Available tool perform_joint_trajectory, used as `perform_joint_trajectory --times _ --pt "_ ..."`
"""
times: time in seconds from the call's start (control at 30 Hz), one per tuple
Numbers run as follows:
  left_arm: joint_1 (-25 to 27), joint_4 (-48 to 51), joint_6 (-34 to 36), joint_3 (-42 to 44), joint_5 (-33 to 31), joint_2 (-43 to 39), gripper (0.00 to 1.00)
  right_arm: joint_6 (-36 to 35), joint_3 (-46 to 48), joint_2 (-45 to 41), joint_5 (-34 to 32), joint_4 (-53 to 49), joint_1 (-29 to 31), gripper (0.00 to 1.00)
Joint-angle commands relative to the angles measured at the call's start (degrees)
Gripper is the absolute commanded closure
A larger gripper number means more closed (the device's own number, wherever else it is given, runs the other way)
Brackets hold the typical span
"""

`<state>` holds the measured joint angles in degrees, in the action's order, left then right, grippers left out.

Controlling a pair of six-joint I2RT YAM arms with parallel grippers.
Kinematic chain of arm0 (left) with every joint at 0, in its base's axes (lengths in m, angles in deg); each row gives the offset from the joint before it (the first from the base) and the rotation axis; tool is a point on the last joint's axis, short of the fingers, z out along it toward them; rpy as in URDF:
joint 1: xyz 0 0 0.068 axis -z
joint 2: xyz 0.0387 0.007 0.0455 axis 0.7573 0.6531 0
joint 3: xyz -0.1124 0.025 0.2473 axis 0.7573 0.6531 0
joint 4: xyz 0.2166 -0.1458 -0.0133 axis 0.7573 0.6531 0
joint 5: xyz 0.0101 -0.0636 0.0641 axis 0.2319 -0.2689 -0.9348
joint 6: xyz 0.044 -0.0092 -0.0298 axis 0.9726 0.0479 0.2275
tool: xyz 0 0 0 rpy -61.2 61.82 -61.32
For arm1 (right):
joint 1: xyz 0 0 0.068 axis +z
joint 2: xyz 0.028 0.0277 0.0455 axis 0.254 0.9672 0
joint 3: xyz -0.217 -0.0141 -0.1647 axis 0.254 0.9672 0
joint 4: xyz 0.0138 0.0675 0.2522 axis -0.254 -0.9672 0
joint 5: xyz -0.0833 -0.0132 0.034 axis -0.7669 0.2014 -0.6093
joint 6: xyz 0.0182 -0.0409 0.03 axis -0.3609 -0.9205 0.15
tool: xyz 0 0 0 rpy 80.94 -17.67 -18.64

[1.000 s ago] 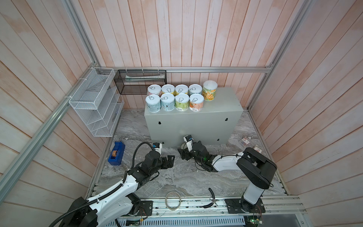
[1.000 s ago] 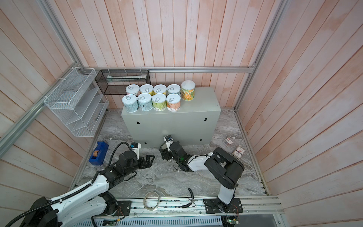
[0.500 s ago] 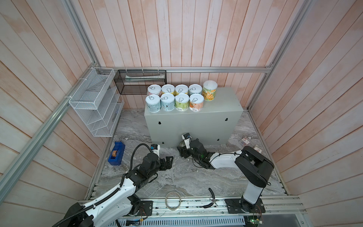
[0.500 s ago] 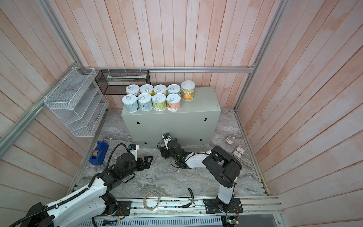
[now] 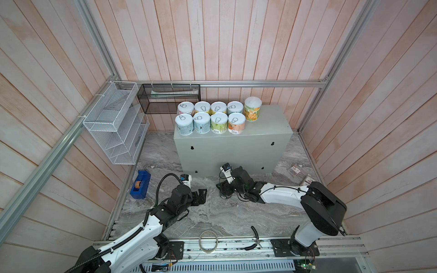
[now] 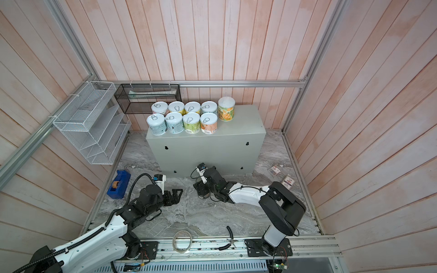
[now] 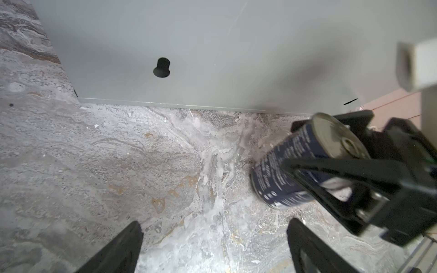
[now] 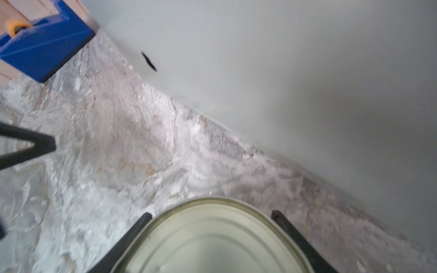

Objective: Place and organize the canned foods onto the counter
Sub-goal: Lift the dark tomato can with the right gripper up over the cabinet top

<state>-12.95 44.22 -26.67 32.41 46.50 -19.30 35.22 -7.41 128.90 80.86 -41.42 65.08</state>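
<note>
**Gripping the navy can at the foot of the worktop**

In both top views the right fingers [image 5: 222, 188] sit low at centre frame, just in front of the grey-green worktop [image 5: 267, 120]. They are clamped around the dark navy can [image 5: 223, 196]. The right wrist view shows the can's silver lid filling the bottom centre, with a black finger pressed against each side of it. In the left wrist view the same can leans at the right edge of the frame, and one finger lies across its printed label. Whether its base is off the marble floor [image 7: 118, 153] cannot be told.

The left fingers [image 5: 199, 195] are in the lower left of centre in both top views, near the can and pointing toward it. They are spread wide and hold nothing. Their two dark tips stand far apart along the bottom edge of the left wrist view, with bare floor between them.

Nine more cans stand on the left part of the worktop, at upper centre of the frame. Eight short cans [image 5: 219, 122] with pull-tab lids form two rows of four, packed close together. A taller white-lidded can [image 5: 253, 111] with an orange label stands at the right end of the back row.

A blue tape dispenser [image 5: 140, 184] lies on the floor at the left, beside the wall.
</note>
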Motion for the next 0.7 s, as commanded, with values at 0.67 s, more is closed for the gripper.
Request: perform_joint_trajectory --times 0.67 --pt "-0.5 -4.5 2.7 -4.6 3.8 9.3 0.04 -0.9 -43.1 -19.6 3.6 -52.5 -12.0 1.00"
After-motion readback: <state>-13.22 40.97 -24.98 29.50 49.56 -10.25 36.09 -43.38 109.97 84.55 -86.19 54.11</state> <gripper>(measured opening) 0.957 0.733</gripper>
